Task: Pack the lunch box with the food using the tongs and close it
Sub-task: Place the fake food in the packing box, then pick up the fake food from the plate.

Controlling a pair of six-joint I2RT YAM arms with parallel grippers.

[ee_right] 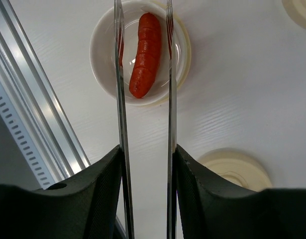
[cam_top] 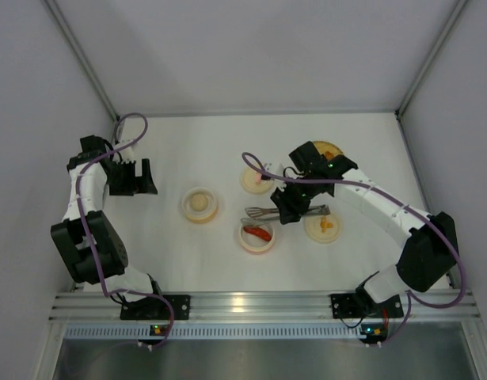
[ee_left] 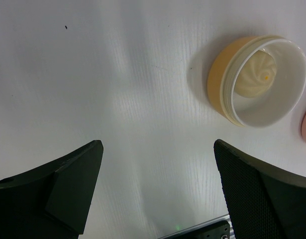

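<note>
Black fingers of our right pincer clamp the slim silver metal tongs. The tongs' arms stand apart and frame the glossy, ridged red-orange sausage piece at upper centre. We see its long axis run nearly along theirs, inside a round white cup. Our left pincer gapes, well apart from it.

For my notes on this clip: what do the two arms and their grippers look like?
The left arm and right arm have white links and black joints, with a purple cable looping along each. The left gripper and right gripper are black, each with two broad fingers; one left finger shows a finely dotted face. Both bases carry green lights.
</note>
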